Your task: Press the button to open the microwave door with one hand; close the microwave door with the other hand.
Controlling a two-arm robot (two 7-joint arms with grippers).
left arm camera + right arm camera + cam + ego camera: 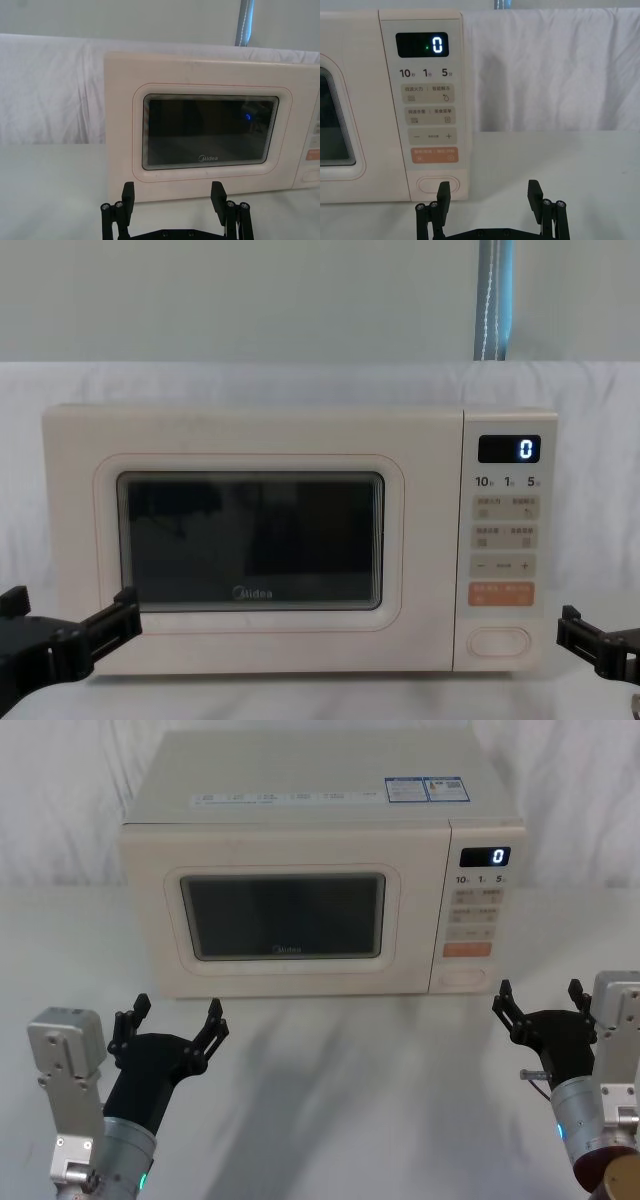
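Note:
A cream microwave stands at the back of the table, its door [410,935] [120,130] [75,540] shut flush with the body, dark window and Midea logo facing me. The wide cream pill-shaped button [462,976] [438,184] [499,641] [311,176] sits at the bottom of the control panel, under the orange bar. My left gripper [168,1018] [173,195] [65,615] hovers open in front of the door's lower left. My right gripper [540,998] [489,192] hangs open to the right of the panel, short of the button, holding nothing.
The display [485,856] reads 0. A white cloth covers the table [330,1090] and the wall behind. Free room lies between the grippers and the microwave front.

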